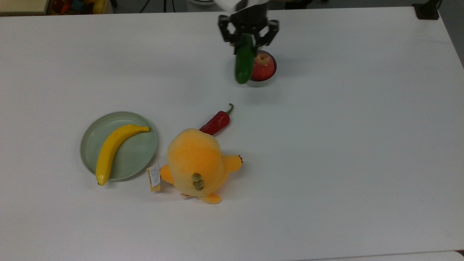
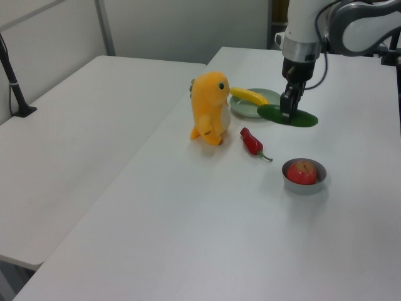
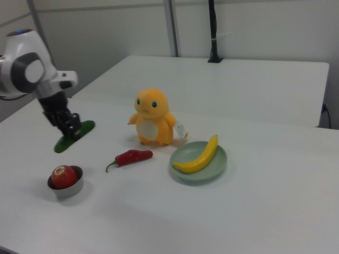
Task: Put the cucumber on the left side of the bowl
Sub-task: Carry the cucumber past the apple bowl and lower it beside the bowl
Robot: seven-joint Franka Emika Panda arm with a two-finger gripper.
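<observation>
We record the gripper (image 1: 247, 40) above the white surface (image 1: 344, 145), its fingers clamped on the cucumber (image 1: 244, 65) near the cucumber's upper end as the top view shows it. The cucumber is held clear of the surface; in the top view its lower part overlaps the left rim of the bowl (image 1: 261, 83), while in the left view it hangs level, well above and beyond the bowl (image 2: 304, 184).

The bowl holds a red apple (image 1: 263, 67). A red chili pepper (image 1: 216, 122) lies between the bowl and an orange plush toy (image 1: 197, 163). A pale green plate (image 1: 136, 156) carries a banana (image 1: 112, 150), to the top view's left of the toy.
</observation>
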